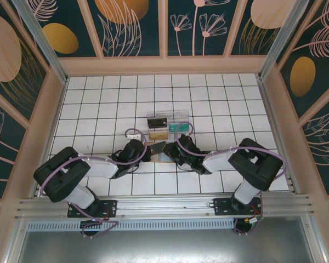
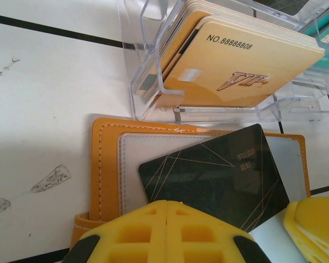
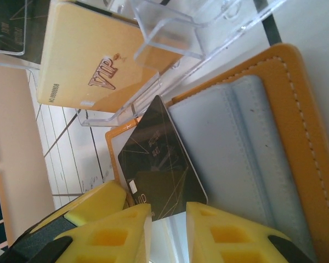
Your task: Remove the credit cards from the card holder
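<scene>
The tan-orange card holder [image 1: 163, 159] lies open on the tiles between both arms. Its orange edge [image 2: 105, 164] and pale blue-grey pockets [image 3: 230, 153] face up. A black card with thin gold lines [image 2: 214, 175] lies askew across the pocket panels [image 3: 156, 159], mostly on top of them. My left gripper [image 2: 170, 205] is shut, its tips over the holder's near edge, just below the black card. My right gripper [image 3: 168, 211] is open by a narrow gap. The card's near edge lies at its fingertips, and the left finger overlaps a corner. Nothing is visibly clamped.
A clear compartmented tray [image 1: 183, 113] stands just beyond the holder. It holds a stack of gold VIP cards [image 2: 236, 71], a green card [image 1: 182, 127] and a dark card [image 1: 156, 119]. Its wall [image 2: 148, 82] nearly touches the holder. The enclosure walls stand far off.
</scene>
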`<state>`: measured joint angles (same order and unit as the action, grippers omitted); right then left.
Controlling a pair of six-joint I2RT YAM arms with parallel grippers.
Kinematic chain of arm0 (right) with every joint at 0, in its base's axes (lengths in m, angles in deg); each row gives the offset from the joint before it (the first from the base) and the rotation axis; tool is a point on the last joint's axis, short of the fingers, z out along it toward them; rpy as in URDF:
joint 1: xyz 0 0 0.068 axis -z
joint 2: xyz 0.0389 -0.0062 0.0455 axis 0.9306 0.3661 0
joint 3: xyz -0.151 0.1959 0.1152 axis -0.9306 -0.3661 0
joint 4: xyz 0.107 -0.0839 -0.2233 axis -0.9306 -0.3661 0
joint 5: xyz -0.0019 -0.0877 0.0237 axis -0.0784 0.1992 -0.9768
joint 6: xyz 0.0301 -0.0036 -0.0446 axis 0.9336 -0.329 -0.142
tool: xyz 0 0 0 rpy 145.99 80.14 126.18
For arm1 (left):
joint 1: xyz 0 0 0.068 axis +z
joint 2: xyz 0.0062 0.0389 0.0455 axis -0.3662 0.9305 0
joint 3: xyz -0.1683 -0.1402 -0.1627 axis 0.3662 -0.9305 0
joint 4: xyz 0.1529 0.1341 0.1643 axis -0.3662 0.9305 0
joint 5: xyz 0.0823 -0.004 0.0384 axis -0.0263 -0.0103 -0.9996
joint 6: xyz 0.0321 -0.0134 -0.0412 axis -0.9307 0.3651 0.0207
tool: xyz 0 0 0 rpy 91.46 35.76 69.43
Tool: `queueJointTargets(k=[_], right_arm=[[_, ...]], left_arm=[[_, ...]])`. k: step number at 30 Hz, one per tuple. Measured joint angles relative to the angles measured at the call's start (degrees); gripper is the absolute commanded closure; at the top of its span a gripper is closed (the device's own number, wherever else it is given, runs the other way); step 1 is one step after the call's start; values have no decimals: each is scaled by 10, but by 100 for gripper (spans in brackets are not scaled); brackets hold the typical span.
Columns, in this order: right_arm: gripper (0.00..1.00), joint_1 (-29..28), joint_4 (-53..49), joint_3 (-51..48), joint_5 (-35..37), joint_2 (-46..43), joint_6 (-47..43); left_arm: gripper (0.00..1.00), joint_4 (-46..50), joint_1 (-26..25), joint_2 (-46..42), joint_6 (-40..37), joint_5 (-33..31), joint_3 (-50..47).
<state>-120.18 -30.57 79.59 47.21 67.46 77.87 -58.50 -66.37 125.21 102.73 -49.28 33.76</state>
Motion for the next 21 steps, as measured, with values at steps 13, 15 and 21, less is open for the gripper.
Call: queueJointTargets(k=[13, 15, 21], right_arm=[[75, -12, -30, 0, 31, -6, 28], [75, -10, -24, 0, 31, 0, 28], [78, -5, 11, 8, 24, 23, 27]], left_arm=[[100, -3, 0, 0, 9, 6, -2], [100, -3, 0, 0, 9, 8, -2], [100, -6, 0, 0, 9, 15, -3]])
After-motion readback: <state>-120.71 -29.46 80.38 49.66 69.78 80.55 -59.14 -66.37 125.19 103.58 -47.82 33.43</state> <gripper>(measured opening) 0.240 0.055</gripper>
